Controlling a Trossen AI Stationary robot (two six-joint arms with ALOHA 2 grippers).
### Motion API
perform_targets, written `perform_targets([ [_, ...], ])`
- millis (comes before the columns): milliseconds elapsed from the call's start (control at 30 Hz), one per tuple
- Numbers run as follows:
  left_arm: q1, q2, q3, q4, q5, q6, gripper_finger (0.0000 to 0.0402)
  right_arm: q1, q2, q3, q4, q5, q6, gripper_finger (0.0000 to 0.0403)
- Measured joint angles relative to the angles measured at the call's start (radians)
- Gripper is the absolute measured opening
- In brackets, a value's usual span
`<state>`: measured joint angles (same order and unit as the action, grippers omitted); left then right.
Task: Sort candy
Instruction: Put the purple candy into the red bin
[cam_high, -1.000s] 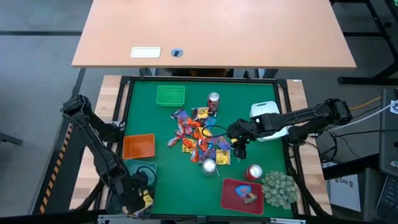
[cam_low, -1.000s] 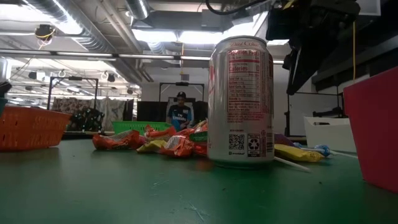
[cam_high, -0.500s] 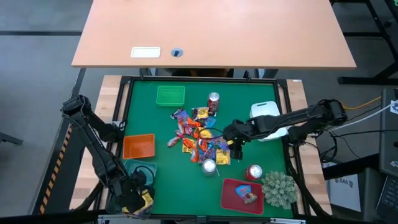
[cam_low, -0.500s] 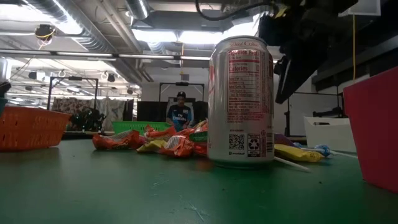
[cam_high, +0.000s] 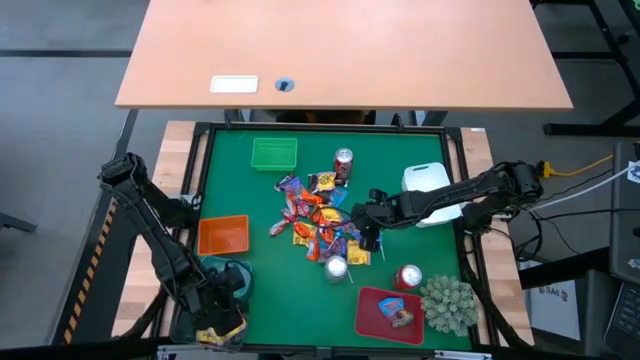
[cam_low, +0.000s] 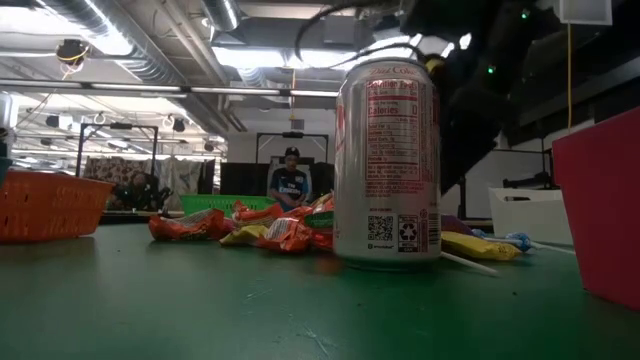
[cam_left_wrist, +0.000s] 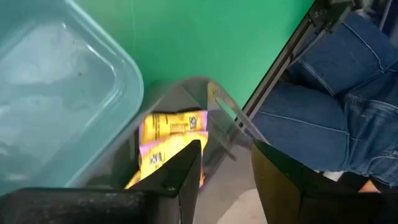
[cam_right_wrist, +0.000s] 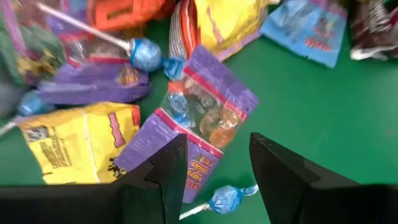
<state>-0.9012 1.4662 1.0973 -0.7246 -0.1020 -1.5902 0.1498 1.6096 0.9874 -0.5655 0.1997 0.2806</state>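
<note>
Straddling purple packet (cam_right_wrist: 198, 127), right fingers (cam_right_wrist: 161, 171) spread, left fingers (cam_left_wrist: 186, 171) parted, empty

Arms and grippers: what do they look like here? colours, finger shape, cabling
Both arms are dark, near black, built of jointed links. The left arm runs beside a yellow-and-black striped bar. A black cable loops over the right arm in the low view. The left gripper and right gripper each have two flat, matte black, wedge-shaped fingers. No markings visible.

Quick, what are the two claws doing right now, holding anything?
Left end effector: open, holding nothing, above a yellow candy packet.
Right end effector: open, empty, over a purple candy packet.
</note>
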Motion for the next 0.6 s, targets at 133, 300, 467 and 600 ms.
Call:
perform_targets([
  [133, 0.019, 0.0, 0.0, 0.001, -0.001, 0.03, 0.0131, -0.009, 0.044, 0.0, 0.014, -0.001, -0.001, 0.0172],
  [300, 0.04, 0.0, 0.0, 0.001, -0.002, 0.031, 0.0131, -0.046, 0.101, 0.0, 0.046, -0.026, -0.001, 0.0172],
  [467, 0.047, 0.0, 0.0, 0.002, -0.002, 0.031, 0.0131, -0.088, 0.153, 0.001, 0.05, -0.07, -0.001, 0.0172],
  [600, 0.047, 0.0, 0.0, 0.002, -0.016, 0.032, 0.0131, -0.107, 0.17, 0.005, 0.052, -0.101, -0.001, 0.0169],
])
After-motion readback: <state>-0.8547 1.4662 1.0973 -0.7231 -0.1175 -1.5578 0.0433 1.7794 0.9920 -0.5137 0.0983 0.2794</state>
